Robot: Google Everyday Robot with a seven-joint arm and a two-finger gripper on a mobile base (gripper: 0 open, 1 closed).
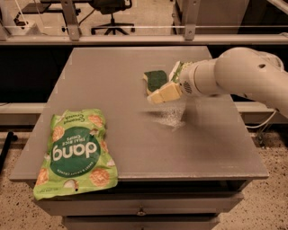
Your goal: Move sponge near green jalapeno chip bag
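The sponge (155, 80), dark green on top with a pale yellow base, is at the back middle of the grey table (112, 90). My gripper (164, 93) reaches in from the right on a white arm and is open at the sponge's right end, with a cream finger (163, 94) showing in front of it. Just right of the sponge, a sliver of green and white packaging (176, 70) shows behind the wrist. It looks like the green jalapeno chip bag, and the arm hides most of it.
A large light-green "dang" rice chips bag (76, 152) lies at the table's front left corner, overhanging the edge. A rail and an office chair (110, 13) stand behind the table. The white arm (243, 76) covers the table's back right.
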